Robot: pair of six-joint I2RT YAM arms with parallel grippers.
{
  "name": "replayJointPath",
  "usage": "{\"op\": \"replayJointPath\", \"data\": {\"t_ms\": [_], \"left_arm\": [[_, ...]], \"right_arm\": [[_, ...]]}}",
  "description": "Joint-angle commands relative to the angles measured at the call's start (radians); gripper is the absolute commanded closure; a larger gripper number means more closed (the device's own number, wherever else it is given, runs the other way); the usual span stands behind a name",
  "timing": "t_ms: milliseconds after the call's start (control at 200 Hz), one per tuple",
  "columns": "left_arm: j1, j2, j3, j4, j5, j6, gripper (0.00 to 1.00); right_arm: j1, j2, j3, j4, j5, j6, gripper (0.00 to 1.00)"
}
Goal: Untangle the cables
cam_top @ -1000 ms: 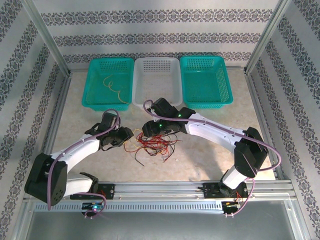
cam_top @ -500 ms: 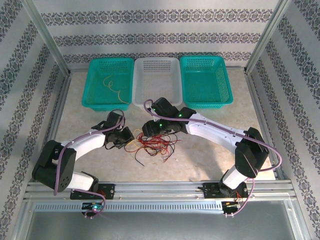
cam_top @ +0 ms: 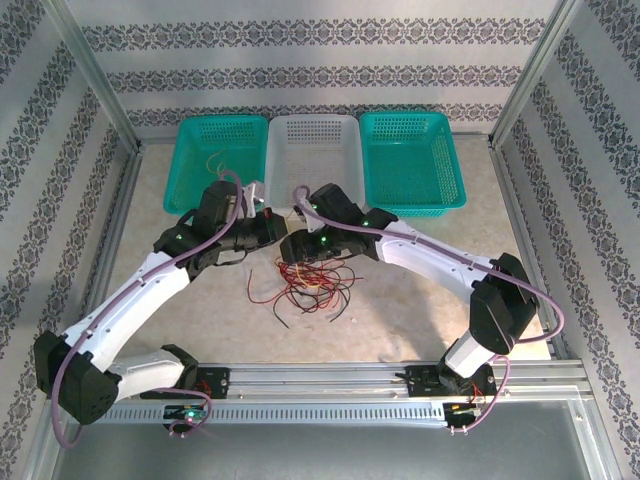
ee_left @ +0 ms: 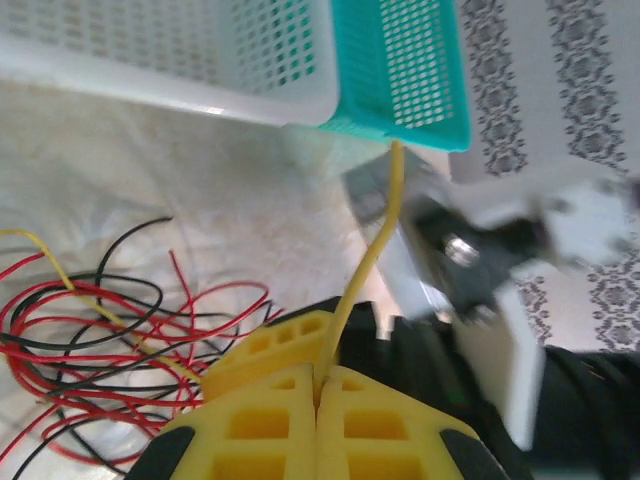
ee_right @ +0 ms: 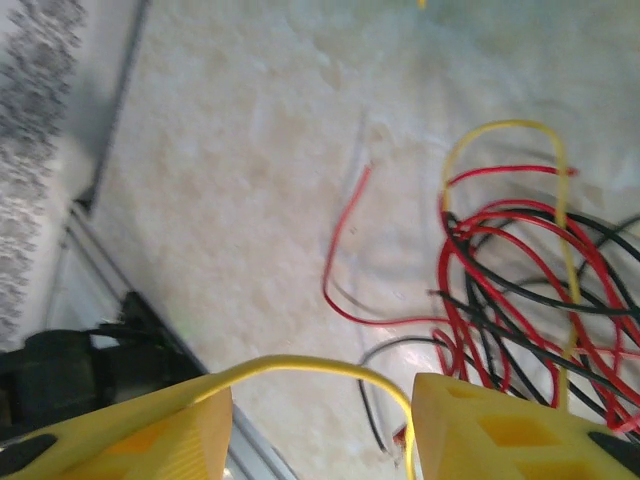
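With the left end effector clamped on a yellow cable and the right end effector standing open, the cables lie knotted on the bench, so pulling could drag the heap or tighten snags.

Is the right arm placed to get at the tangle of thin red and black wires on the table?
Likely yes: the right gripper hangs right by the tangle, jaws open; only a thin yellow wire crosses between them.

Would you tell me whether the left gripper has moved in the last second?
Yes, the left gripper has moved farther out, closer to the white basket.
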Motion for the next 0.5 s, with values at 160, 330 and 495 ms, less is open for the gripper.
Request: {"op": "replayJointPath", "data": {"t_ms": [160, 330, 495], "left_arm": [[-0.016, -0.047, 0.150, 0.058, 0.002, 0.005, 1.00], [-0.016, -0.028, 0.193, 0.205, 0.064, -0.052, 1.00], [-0.014, 0.032, 0.338, 0.178, 0.076, 0.006, 1.00]], "right_arm": [[-0.048, -0.072, -0.138, 0.186, -0.124, 0.083, 0.48], [-0.038, -0.104, -0.163, 0.184, -0.118, 0.062, 0.59], [-0.022, -0.107, -0.207, 0.208, -0.124, 0.075, 0.69]]}}
